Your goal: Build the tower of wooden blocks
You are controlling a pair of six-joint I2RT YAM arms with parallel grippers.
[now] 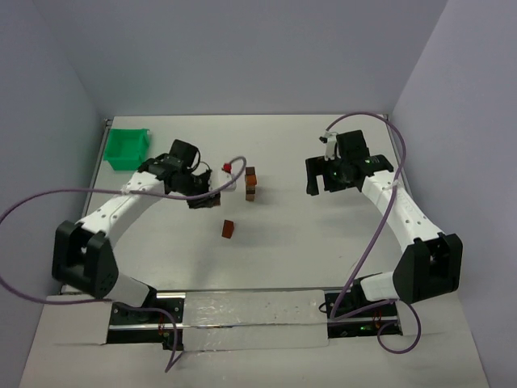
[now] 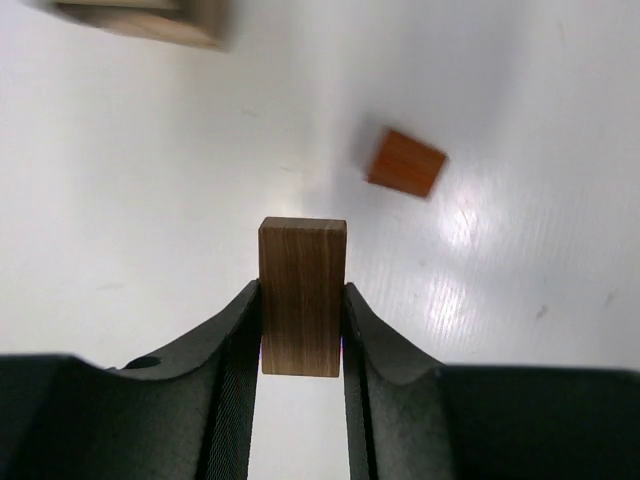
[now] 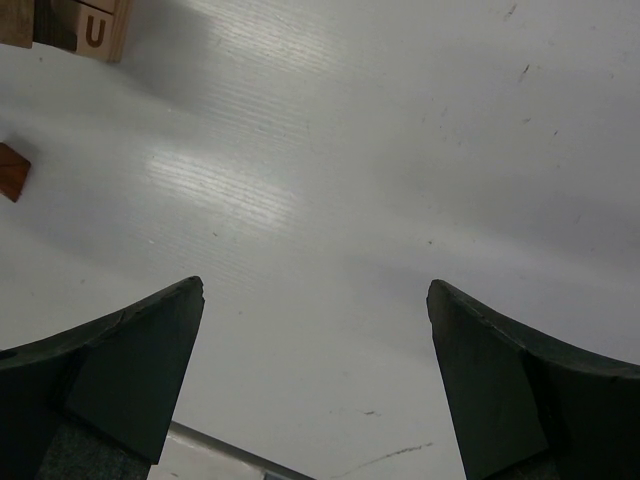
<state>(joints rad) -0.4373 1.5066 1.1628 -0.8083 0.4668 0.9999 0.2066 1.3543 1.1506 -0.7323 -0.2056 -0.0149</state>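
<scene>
Reaching over the white bench (image 1: 323, 267), my left arm (image 1: 121, 210) angles in toward the middle and my right arm (image 1: 400, 210) bends in from the other side. The green bin (image 1: 128, 149) sits in the far left corner, well apart from everything else. The wood block tower (image 1: 250, 183) stands near the centre of the bench, between my two wrists, a short narrow stack with a reddish-brown piece on top and darker wood under it. My right wrist camera catches only its bottom corner, cut off at the frame edge, with a letter U on one face. My left wrist camera shows it as a tan blur at the top edge. My left fingers (image 2: 248, 312) pinch a tan-brown block (image 2: 302, 285) upright by its two long sides, just left of the tower. From above, my wrist hides most of that block. My right fingers (image 3: 160, 350) are spread wide over bare bench, gripping nothing. A loose reddish block (image 1: 229, 229) lies alone on the bench nearer me than the tower, half cut off in the right wrist view.
</scene>
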